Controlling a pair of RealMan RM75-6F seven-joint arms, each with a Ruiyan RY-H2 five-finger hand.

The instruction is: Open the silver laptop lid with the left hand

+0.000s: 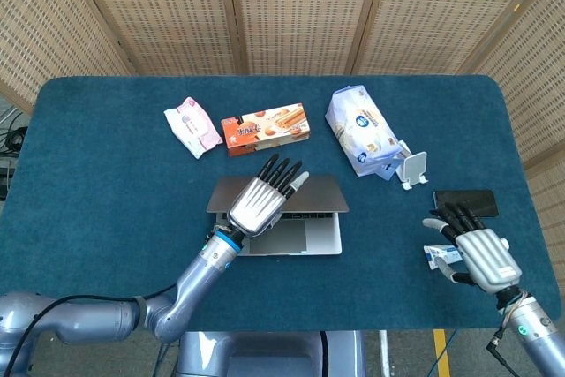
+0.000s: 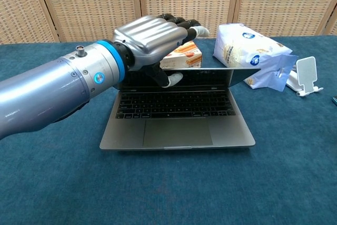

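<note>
Chest view: white-and-blue bag (image 2: pixel 251 52) bears unreadable print.

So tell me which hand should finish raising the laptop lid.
Left. The left hand already holds the half-raised lid's edge, thumb under it. The right hand hangs over the toothpaste tube, far off.

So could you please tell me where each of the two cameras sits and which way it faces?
Head view: high above the near table edge, looking steeply down on the table; it shows the left hand on the laptop lid and the right hand over the tube.
Chest view: low at the near edge, looking slantwise down across the table towards the screen wall; only the left hand and forearm show.
Both share the laptop, left hand, snack box and white bag.
</note>
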